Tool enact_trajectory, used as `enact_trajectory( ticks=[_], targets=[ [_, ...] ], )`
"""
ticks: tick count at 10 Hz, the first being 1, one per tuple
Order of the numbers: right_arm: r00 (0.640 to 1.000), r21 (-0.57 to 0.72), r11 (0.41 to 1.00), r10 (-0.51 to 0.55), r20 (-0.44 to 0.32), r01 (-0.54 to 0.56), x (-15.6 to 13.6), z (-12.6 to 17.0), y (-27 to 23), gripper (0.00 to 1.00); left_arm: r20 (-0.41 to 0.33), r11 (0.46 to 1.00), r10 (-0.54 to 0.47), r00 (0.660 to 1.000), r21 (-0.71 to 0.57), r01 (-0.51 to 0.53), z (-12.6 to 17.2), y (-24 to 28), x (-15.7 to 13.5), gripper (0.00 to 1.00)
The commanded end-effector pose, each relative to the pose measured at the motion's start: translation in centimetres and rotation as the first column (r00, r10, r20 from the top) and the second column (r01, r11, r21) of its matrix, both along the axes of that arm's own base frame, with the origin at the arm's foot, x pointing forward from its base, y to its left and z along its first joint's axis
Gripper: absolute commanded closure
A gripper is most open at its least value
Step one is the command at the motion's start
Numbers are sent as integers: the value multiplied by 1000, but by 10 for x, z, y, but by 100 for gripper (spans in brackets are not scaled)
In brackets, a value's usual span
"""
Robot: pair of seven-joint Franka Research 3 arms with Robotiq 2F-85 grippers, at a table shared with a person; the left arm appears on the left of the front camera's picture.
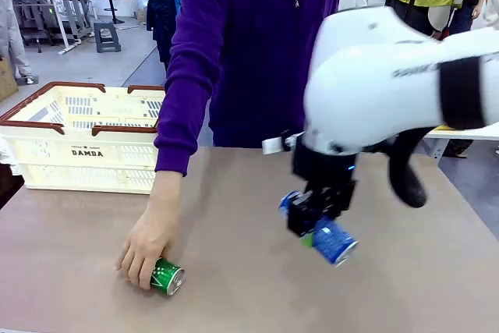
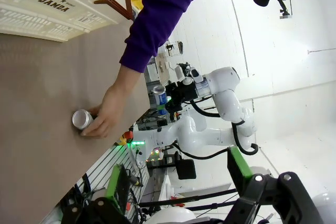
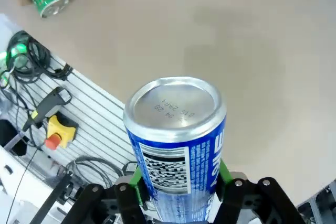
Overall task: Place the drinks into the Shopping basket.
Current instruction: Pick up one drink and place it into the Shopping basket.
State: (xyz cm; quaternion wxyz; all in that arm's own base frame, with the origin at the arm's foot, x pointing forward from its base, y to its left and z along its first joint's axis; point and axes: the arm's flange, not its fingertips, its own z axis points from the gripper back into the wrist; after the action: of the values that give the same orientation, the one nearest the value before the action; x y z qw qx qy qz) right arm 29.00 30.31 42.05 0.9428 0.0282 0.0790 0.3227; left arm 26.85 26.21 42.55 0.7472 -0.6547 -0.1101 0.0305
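My right gripper (image 1: pixel 318 220) hangs above the middle of the table, shut on a blue can (image 1: pixel 335 241) that is tilted with its silver top toward the camera. In the right wrist view the blue can (image 3: pixel 176 140) sits between the green pads (image 3: pixel 137 179). A green can (image 1: pixel 167 276) lies on its side near the front edge, with a person's hand (image 1: pixel 144 249) resting on it. The cream Shopping basket (image 1: pixel 86 142) stands at the back left. My left gripper (image 2: pixel 176 182) is open and holds nothing, well away from the green can (image 2: pixel 81 119).
The person in a purple sleeve (image 1: pixel 187 76) leans over the table from the far side. Beyond the table's front edge are cables and a yellow box with a red button (image 3: pixel 55 132). Bare tabletop (image 1: pixel 234 193) lies between the basket and the blue can.
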Motion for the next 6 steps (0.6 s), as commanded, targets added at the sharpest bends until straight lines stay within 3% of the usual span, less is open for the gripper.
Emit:
enact_trajectory(
  ticks=[1,3,6],
  targets=[
    [993,31,993,-111,-32,112,51,14,-91,100,15,1000,-3,1000,-4,3,0,-1,-3,0],
    [932,84,929,-353,-85,360,60,23,-217,100,15,1000,-3,1000,-4,3,0,-1,-3,0],
    [823,175,804,-552,-134,568,52,15,-316,100,15,1000,-3,1000,-4,3,0,-1,-3,0]
  ],
)
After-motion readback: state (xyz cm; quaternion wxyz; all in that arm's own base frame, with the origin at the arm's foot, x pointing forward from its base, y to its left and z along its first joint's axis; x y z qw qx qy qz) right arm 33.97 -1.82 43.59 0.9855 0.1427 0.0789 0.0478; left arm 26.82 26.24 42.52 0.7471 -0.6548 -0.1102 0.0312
